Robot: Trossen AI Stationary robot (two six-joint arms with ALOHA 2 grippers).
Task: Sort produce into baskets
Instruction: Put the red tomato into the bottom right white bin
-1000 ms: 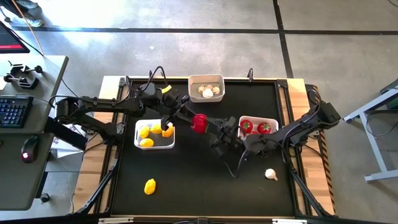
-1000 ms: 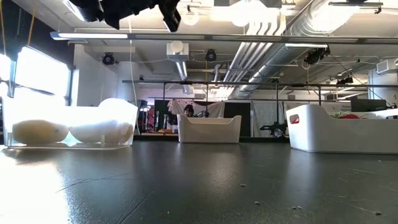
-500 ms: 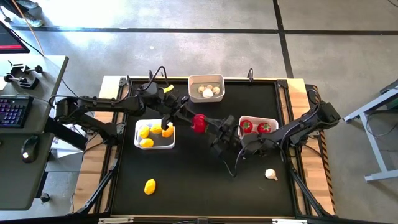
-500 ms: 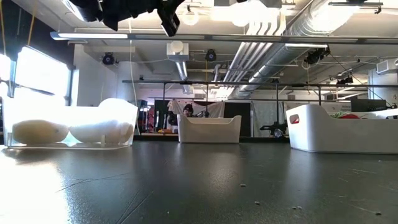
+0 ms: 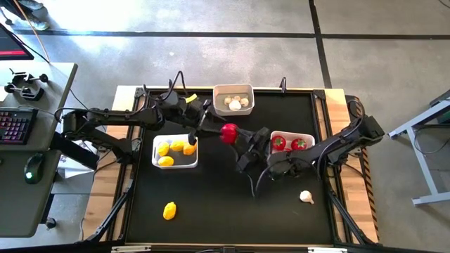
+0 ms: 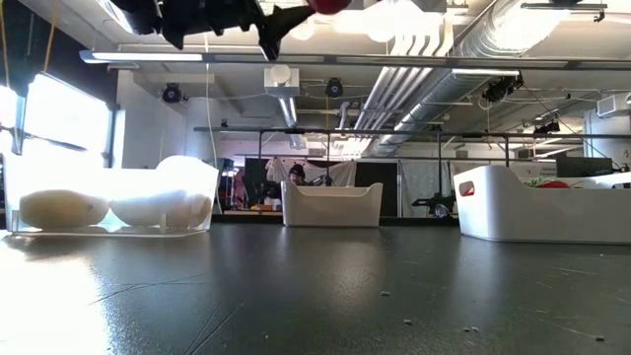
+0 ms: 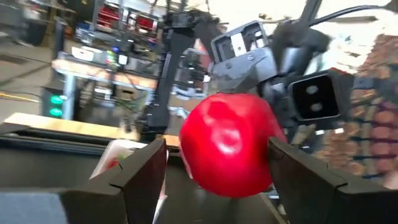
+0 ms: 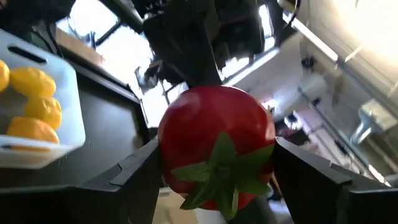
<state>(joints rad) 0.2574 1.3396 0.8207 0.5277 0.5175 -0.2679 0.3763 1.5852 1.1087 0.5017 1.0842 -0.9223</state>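
Observation:
A red tomato with a green top hangs in the air over the middle of the table, between my two grippers. My right gripper comes at it from the table's right and is shut on it. My left gripper comes from the left and is open, with a finger on either side of the tomato. A loose lemon lies near the front left. A garlic bulb lies at the front right. My right gripper pinches the tomato's round flanks between its two fingers, its green top facing my wrist. The fingers lie level and reach in from the table's right, slanting from the near side. The tomato is lifted clear, high above the table.
Three white baskets stand on the black table. The left one holds lemons, the far one garlic and the right one two tomatoes. The two arms cross the table's middle. A desk with a keyboard stands off to the left.
My left gripper has rolled and opened off the tomato. My right gripper has rolled and shut on it. The tomato has stayed in the air between them, shifted slightly toward the far edge.

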